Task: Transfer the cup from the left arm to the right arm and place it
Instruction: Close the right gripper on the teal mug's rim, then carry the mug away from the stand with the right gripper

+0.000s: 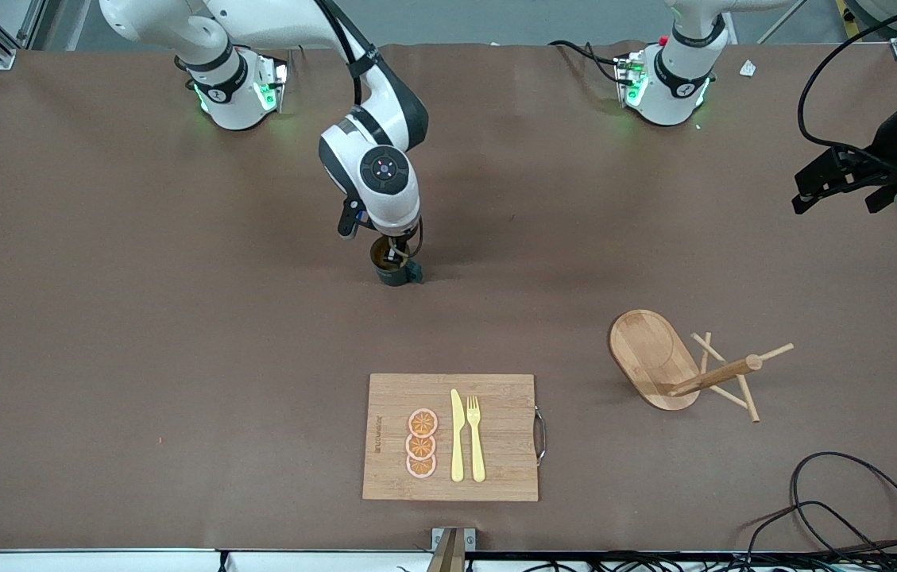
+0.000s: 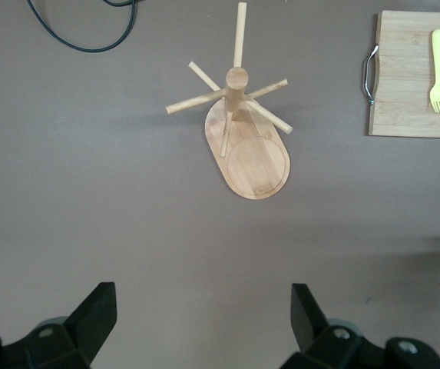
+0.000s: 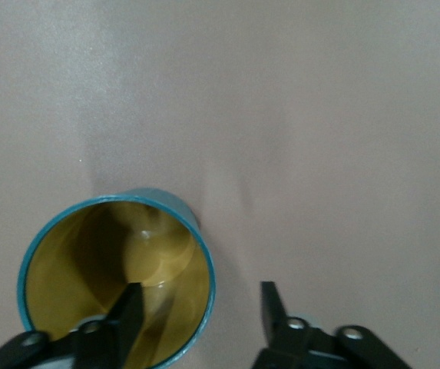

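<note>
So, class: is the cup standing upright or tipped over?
Upright: the cup stands on the table, its yellow-brown inside facing up, with the right tool open astride its wall.

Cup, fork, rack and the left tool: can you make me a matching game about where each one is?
Things:
1. cup
2. fork
3. rack
4. left tool

Places:
a. on the board, beside the knife
b. open, up over bare table
c. its wall between the open right tool's fingers
d. on the table, toward the left arm's end

Pairs: 1-c, 2-a, 3-d, 4-b
</note>
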### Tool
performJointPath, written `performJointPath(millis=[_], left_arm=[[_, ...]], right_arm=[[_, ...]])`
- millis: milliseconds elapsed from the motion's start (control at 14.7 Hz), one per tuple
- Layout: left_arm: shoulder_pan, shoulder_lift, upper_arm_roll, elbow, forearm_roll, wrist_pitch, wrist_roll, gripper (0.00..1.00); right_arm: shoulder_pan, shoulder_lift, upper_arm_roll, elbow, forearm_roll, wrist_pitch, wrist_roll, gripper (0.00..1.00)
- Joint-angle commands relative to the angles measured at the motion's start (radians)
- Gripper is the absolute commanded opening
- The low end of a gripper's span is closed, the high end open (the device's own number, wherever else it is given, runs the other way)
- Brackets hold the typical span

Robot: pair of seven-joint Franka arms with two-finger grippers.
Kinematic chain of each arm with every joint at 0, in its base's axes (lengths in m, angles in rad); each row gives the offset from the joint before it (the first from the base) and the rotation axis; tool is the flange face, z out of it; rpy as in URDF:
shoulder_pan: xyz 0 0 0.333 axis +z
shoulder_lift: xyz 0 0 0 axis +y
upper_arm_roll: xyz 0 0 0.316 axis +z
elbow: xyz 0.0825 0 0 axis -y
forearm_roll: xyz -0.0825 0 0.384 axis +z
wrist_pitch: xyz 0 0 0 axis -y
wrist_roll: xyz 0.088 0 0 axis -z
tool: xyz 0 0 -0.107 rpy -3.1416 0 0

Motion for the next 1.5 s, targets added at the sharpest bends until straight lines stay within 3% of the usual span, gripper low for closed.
performJointPath(millis=[0, 68, 272, 680, 1087, 1427], left_arm=[[-0.010, -0.017, 0.013, 0.002, 0.002, -0.023, 0.038, 1.00], [-0.010, -0.016, 0.016, 0.002, 0.000, -0.022, 0.048, 1.00], [-0.006, -0.014, 0.016, 0.004, 0.002, -0.022, 0.056, 1.00], [0.000, -0.003, 0.012, 0.018, 0.006, -0.022, 0.056, 1.00], [0.004, 0.015, 0.010, 0.050, 0.012, -0.020, 0.064, 1.00], [-0.002, 0.032, 0.010, 0.067, 0.017, -0.017, 0.067, 1.00]], right_arm=[[0.016, -0.015, -0.009, -0.017, 0.012, 0.013, -0.025, 0.08], [0.018, -0.015, -0.011, -0.019, 0.012, 0.013, -0.054, 0.01], [0.015, -0.017, -0.011, -0.019, 0.012, 0.007, -0.164, 0.00], [-0.031, -0.088, -0.014, -0.016, 0.012, -0.107, -0.696, 0.00], [-0.197, -0.204, -0.015, -0.023, 0.011, -0.267, -1.343, 0.00], [-0.381, -0.233, -0.018, -0.025, 0.002, -0.299, -1.903, 0.00]])
